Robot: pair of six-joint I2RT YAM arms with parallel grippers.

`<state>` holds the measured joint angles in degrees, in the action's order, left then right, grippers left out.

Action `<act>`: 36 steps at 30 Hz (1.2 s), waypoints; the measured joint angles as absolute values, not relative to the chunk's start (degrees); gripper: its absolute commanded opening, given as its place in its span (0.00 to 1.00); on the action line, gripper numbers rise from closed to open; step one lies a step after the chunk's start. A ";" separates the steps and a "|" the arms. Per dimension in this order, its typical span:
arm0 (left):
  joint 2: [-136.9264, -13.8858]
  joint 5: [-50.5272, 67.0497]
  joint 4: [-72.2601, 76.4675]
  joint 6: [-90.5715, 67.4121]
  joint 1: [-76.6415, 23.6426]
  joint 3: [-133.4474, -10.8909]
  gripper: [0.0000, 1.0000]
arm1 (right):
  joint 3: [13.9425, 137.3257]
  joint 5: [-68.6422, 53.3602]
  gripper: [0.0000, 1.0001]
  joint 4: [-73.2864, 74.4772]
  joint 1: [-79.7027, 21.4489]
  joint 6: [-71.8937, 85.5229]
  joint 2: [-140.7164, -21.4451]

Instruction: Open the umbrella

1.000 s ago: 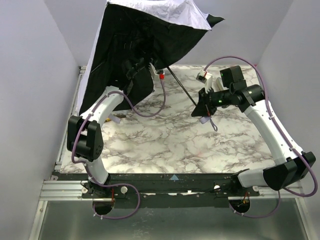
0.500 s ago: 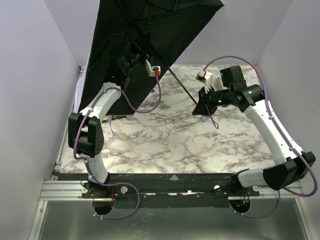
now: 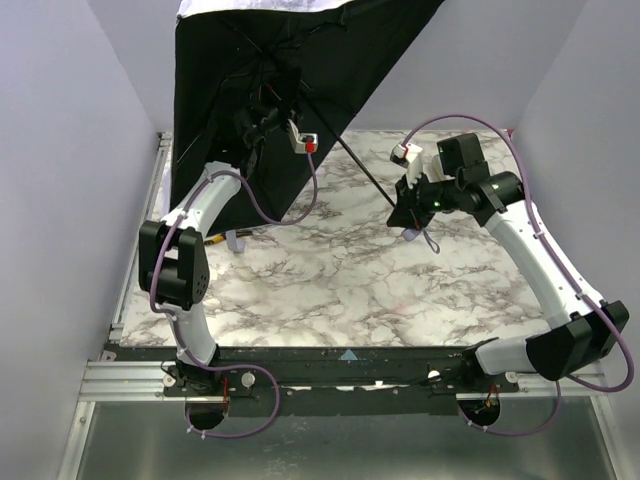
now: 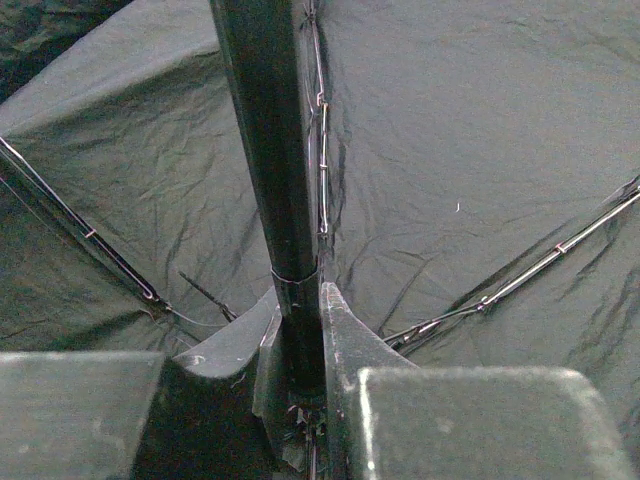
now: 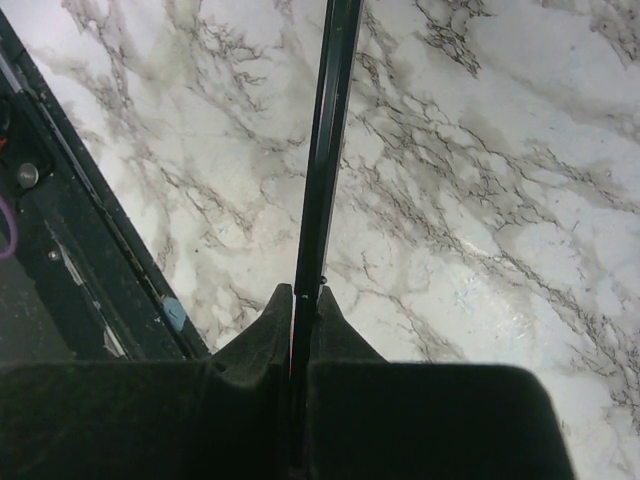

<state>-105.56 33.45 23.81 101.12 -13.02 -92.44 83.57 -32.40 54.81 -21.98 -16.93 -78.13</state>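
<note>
The umbrella [image 3: 300, 50] stands open at the back left, its black lining facing the top camera and a strip of pale outer fabric [image 3: 260, 8] along its top edge. Its thin black shaft [image 3: 365, 175] slants down to the right. My left gripper [image 3: 268, 115] is shut on the thick upper shaft [image 4: 265, 150] inside the canopy, with the ribs [image 4: 520, 280] spread around it; the jaws [image 4: 298, 300] clamp the tube. My right gripper [image 3: 403, 205] is shut on the thin lower shaft [image 5: 325, 150], its fingertips [image 5: 300, 292] pinching it above the marble. The pale loop strap [image 3: 428, 240] hangs below it.
The marble table top [image 3: 340, 280] lies under both arms. A small dark-and-yellow stick [image 3: 213, 240] and a pale piece [image 3: 232, 238] lie by the left edge. Lavender walls enclose the back and sides. A black rail [image 5: 90, 260] runs along the front.
The canopy has spread wider and swung so its black lining faces the camera. My left gripper has barely moved. The right gripper has barely moved.
</note>
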 measured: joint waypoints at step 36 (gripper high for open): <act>-112.66 34.83 20.93 100.33 -12.97 -101.30 0.17 | 78.52 -27.16 0.00 47.90 -22.02 -16.88 -75.29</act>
